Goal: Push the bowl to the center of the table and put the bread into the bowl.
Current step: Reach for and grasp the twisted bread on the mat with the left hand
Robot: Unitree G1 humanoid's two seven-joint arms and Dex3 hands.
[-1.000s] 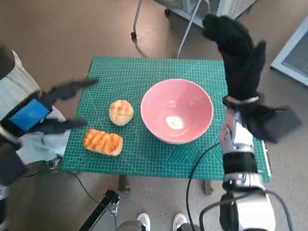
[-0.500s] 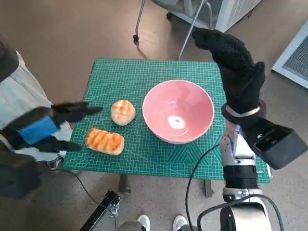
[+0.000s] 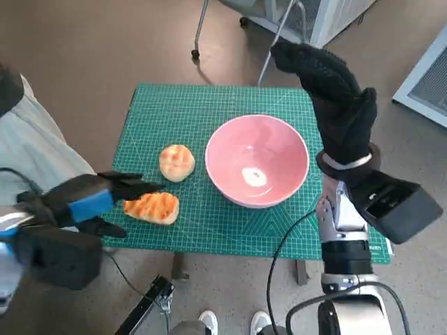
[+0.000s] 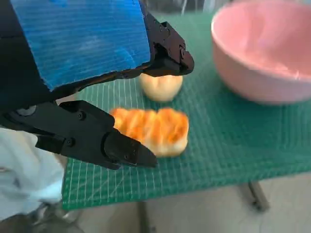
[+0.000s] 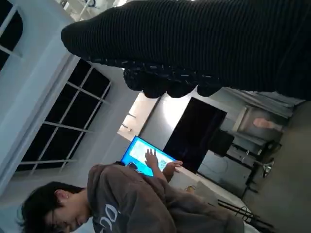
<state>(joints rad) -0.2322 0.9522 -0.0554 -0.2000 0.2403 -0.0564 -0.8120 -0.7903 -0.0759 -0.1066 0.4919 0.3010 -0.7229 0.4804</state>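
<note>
Judging by the pink bowl [image 3: 257,161] near the table's [image 3: 216,105] center, the grilled bread [image 3: 151,207] at its eight o'clock remains ungrasped between the left hand's [image 3: 91,197] spread fingers.

Brown floor [image 3: 91,49], green gridded mat [image 3: 209,112] on small table, chair legs [image 3: 199,28], white cabinet [image 3: 328,14], dark windows [image 5: 63,126], glowing blue screen [image 5: 141,155], person in hoodie [image 5: 126,204]

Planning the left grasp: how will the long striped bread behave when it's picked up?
The long bread looks soft and light, so it may dent under the fingers. Its flat underside should keep it from rolling, unlike the round bun.
</note>
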